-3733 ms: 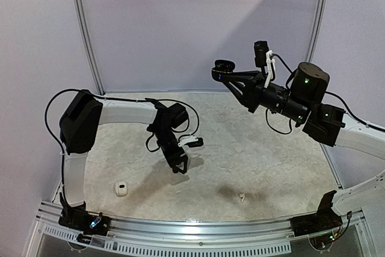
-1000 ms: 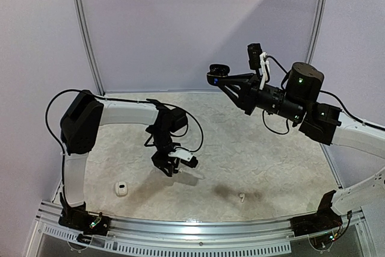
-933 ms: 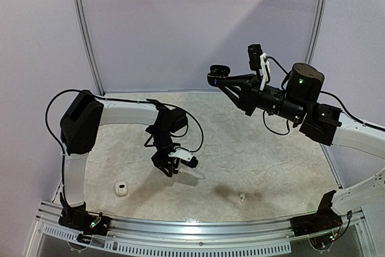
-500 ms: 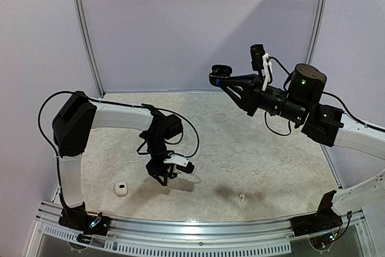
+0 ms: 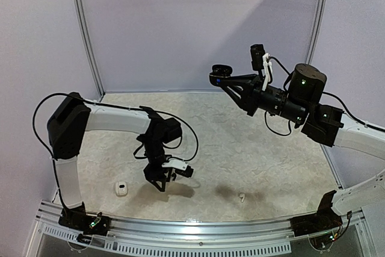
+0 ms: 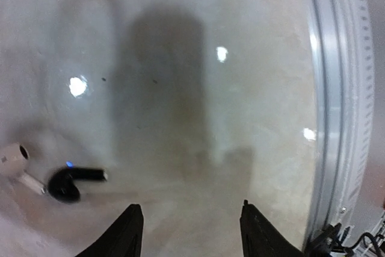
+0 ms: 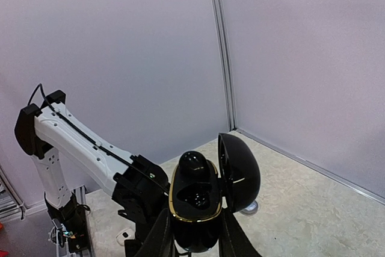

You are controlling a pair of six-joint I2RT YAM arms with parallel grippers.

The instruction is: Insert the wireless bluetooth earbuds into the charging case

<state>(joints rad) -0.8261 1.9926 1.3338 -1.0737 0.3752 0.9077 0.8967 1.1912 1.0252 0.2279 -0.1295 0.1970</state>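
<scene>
Earbuds: two black point(image 6: 66, 186), two white point(image 6: 13, 159)

The top view sits high behind both arm bases and looks down and forward over the counter point(image 5: 258, 148), with the metal rail point(image 5: 198, 227) along 6 o'clock, the left arm point(image 5: 114, 118) toward 9 and the right arm point(image 5: 313, 103) toward 3.

The left wrist view hangs close over the counter point(image 6: 198, 58) and faces almost straight down. Its own left pincer point(image 6: 192, 233) is at 6 o'clock and the same rail point(image 6: 334, 118) runs down the 3 o'clock side.

The right wrist view is raised high and looks out across the cell. The right pincer point(image 7: 192, 233) and the open charging case point(image 7: 198, 200) fill 6 o'clock, and the left arm point(image 7: 84, 145), also seen from above, is at 8.
</scene>
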